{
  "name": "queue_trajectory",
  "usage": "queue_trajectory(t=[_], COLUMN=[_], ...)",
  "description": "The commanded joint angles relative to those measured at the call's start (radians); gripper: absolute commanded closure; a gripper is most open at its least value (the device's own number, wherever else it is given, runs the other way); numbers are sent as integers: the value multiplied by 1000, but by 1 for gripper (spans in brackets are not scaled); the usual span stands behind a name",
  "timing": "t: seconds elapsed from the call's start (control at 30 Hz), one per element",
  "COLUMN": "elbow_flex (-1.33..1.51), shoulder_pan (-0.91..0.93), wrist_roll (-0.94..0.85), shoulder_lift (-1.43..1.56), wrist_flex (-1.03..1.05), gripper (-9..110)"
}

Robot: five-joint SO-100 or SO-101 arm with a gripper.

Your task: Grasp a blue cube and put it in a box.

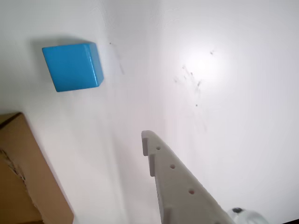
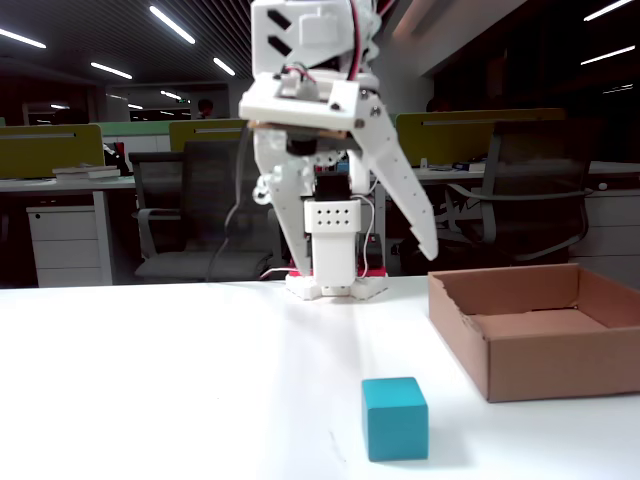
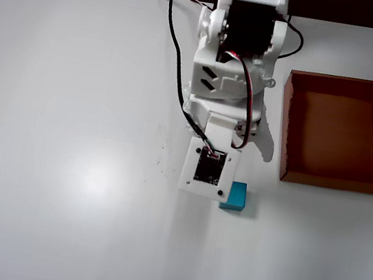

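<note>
On the white tabletop point(image 2: 150, 380), the blue cube point(image 2: 394, 418) sat free, near the open cardboard box point(image 2: 540, 345) but apart from it. The hand point(image 2: 365, 240) hung above the surface in the fixed view, its two fingers spread wide apart and holding nothing; the wrist view showed one white finger point(image 1: 177, 182) with the blue cube point(image 1: 73, 66) off to the upper left and a corner of the box point(image 1: 28, 177) at the lower left. In the overhead view the cube point(image 3: 234, 196) lay just beside the arm's wrist camera plate point(image 3: 208, 169), with the box point(image 3: 286, 127) empty to the right.

The step in hand appeared to be the approach. To do it well, the hand would probably need to shift until the cube lay between the fingers, square them to two opposite faces, then descend before closing. Nothing stood between hand and cube; the near wall of the box was the only obstacle for a later carry.
</note>
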Motion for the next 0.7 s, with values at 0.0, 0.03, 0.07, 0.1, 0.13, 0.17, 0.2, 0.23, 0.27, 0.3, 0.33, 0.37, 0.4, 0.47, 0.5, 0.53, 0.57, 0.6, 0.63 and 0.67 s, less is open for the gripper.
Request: queue_trajectory(t=[0.0, 0.03, 0.07, 0.1, 0.13, 0.17, 0.2, 0.23, 0.27, 0.3, 0.33, 0.37, 0.4, 0.47, 0.5, 0.53, 0.57, 0.6, 0.63, 0.67], elbow_flex=[-91, -101, -112, -124, -137, -153, -170, -189, -204, -216, -225, -233, -239, -244, -252, -264, -279, -291, -307, -319], shoulder_pan=[6, 9, 11, 12, 14, 15, 17, 18, 18, 18, 17, 15, 12, 6, 3, 2, -2, -3, -5, -8], wrist_roll=[-9, -14, -15, -17, -17, -18, -18, -18, -18, -18, -20, -20, -20, -20, -20, -17, -15, -11, -11, -11], shoulder_lift=[-31, -52, -72, -94, -115, -138, -163, -189, -213, -235, -253, -268, -284, -313, -331, -350, -370, -387, -402, -416], wrist_flex=[-14, -25, -34, -37, -43, -46, -46, -49, -52, -54, -54, -54, -57, -72, -75, -78, -84, -91, -94, -97], gripper=[61, 61, 61, 61, 61, 61, 61, 61, 61, 62, 62, 62, 62, 63, 63, 63, 63, 63, 64, 64])
